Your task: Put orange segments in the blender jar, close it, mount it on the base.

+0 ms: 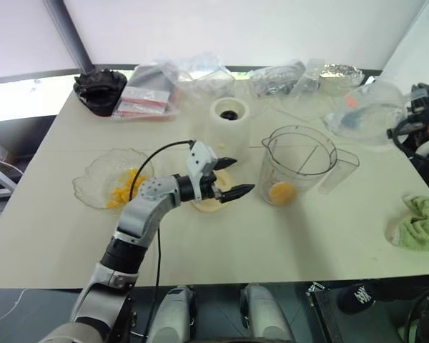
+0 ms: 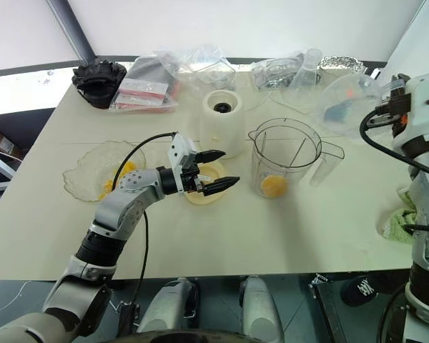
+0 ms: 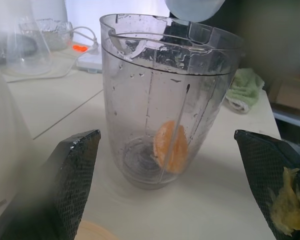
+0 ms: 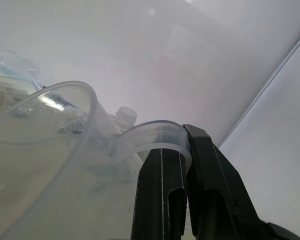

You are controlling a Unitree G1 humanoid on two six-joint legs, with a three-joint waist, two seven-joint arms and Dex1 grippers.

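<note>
1. The blender jar (image 1: 299, 164) stands upright and uncovered on the worktop (image 1: 222, 243), its handle turned toward the robot's right.
2. One orange segment (image 3: 171, 146) lies at the bottom of the jar, beside the blade.
3. More orange segments (image 1: 126, 186) sit in a shallow clear crinkled dish (image 1: 93, 187), well apart from the jar on the robot's left.
4. The base (image 1: 229, 121) stands just behind and left of the jar.
5. The left gripper (image 1: 230, 179) hovers level over a flat cream lid (image 1: 206, 205), its fingers spread wide and empty, pointing at the jar.
6. The right gripper (image 4: 186, 165), raised at the right edge, has its fingers clamped on the handle of a clear plastic container (image 4: 45, 165).
</note>
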